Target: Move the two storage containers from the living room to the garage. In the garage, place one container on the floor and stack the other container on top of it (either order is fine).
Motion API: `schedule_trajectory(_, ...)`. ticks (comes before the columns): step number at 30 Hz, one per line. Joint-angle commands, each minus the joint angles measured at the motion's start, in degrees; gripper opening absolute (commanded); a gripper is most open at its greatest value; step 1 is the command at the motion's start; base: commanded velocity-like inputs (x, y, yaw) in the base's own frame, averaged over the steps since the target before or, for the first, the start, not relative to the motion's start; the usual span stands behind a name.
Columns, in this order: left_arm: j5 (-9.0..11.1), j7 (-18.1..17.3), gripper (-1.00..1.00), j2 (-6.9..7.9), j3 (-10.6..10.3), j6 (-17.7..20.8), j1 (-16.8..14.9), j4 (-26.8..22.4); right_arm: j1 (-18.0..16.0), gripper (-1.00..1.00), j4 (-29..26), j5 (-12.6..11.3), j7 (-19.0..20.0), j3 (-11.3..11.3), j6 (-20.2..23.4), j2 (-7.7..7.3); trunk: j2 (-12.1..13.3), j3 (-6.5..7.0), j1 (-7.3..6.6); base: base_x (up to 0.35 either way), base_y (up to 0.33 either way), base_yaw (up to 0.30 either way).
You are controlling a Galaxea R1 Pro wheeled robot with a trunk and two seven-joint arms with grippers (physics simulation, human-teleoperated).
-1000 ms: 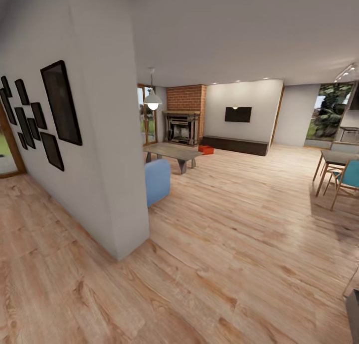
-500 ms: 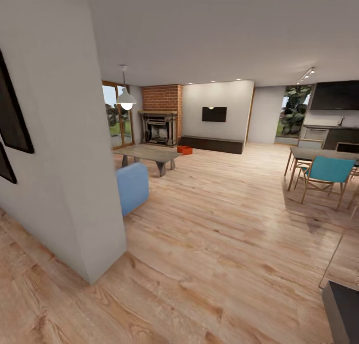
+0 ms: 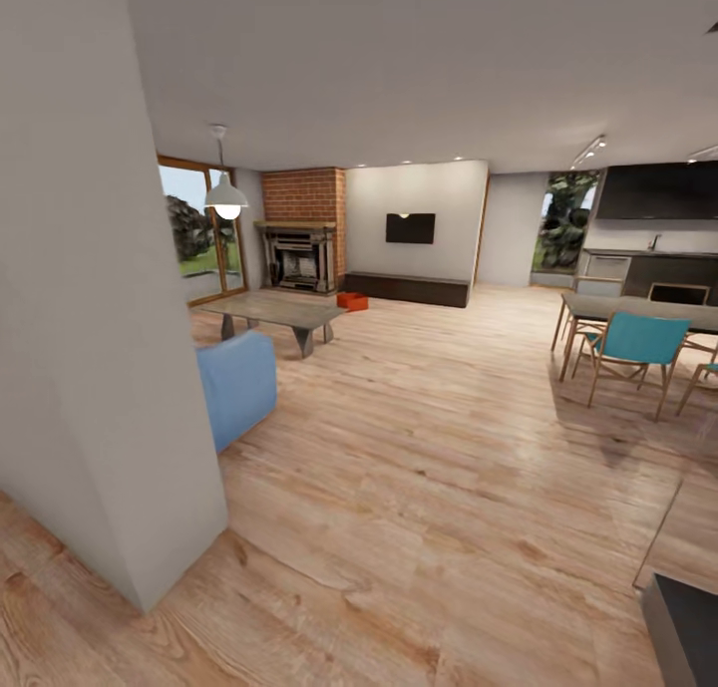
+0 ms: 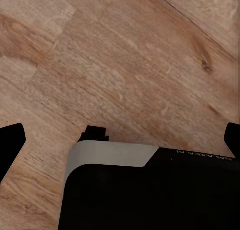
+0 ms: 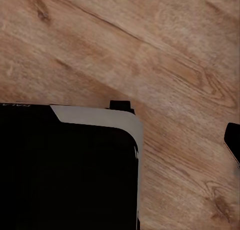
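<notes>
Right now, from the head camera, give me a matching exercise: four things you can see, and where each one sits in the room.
Things:
1. orange-red storage container
2. blue sofa
3. teal dining chair
4. white pendant lamp

Places:
A. at the table on the right
B. on the wood floor by the brick fireplace
C. hanging above the low grey coffee table
D. behind the near white wall corner

Pairs: 1-B, 2-D, 3-A, 4-C

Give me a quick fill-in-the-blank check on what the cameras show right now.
1. The orange-red storage containers sit on the floor beside the brick ____.
2. The pendant lamp hangs above the coffee ____.
3. The chair at the dining table is ____ in colour.
4. Both wrist views look down on ____ plank flooring.

Missing words: fireplace; table; teal; wood
</notes>
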Motion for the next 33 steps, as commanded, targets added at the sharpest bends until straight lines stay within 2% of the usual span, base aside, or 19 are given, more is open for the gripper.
schedule_trajectory(1, 0.48, 0.11, 1.0, -0.02, -0.48, -0.2, -0.05, 0.09, -0.07, 1.0, 0.16, -0.59, 0.26, 0.43, -0.31, 0.01, -0.05, -0.07, 0.04, 0.322, 0.0, 0.0)
schedule_trajectory(12, 0.5, 0.11, 1.0, -0.02, -0.49, -0.2, -0.05, 0.06, -0.07, 1.0, 0.16, -0.68, 0.26, 0.31, -0.31, 0.02, -0.05, -0.07, 0.04, 0.322, 0.0, -0.009)
schedule_trajectory(26, 0.48, 0.11, 1.0, -0.02, -0.48, -0.15, -0.05, 0.07, -0.07, 1.0, 0.16, -0.69, 0.26, 0.26, -0.31, 0.01, -0.05, -0.07, 0.04, 0.322, 0.0, -0.229)
schedule_trajectory(33, 0.5, 0.11, 1.0, -0.02, -0.47, -0.11, -0.05, 0.1, -0.07, 1.0, 0.16, -0.68, 0.26, 0.32, -0.31, -0.03, -0.05, -0.07, 0.04, 0.323, 0.0, -0.046)
